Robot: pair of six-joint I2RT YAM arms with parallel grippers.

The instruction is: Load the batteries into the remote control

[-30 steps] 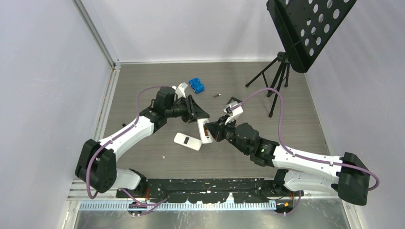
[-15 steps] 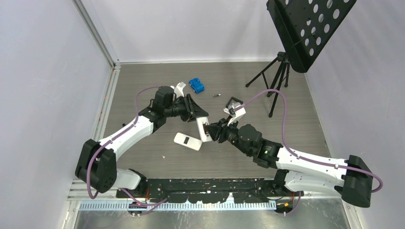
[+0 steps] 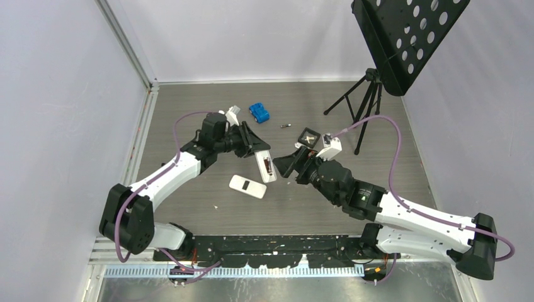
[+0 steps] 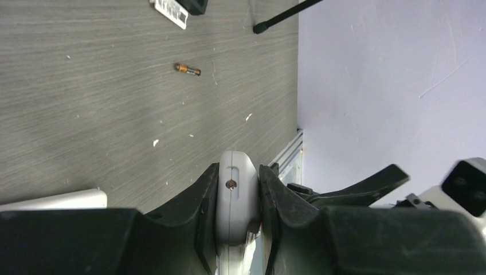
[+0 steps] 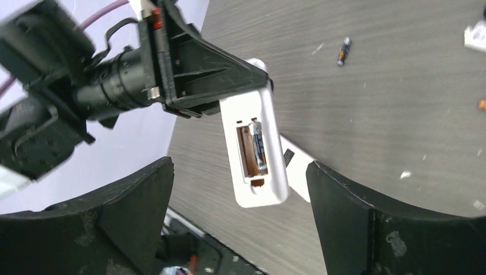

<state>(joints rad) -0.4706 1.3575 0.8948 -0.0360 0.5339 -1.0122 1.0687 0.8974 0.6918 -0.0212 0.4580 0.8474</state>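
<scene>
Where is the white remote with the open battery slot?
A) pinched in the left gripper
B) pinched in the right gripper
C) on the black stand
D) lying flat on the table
A: the left gripper is clamped on one end of the remote control, holding it up off the table. The right gripper is wide open and not touching it.

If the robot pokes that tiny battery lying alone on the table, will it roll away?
Probably, if poked from the side: the battery is a small round cylinder lying flat on the table, with nothing beside it to stop it. Poked on an end, it would more likely slide. Being so thin, it may be fiddly to pinch.
</scene>
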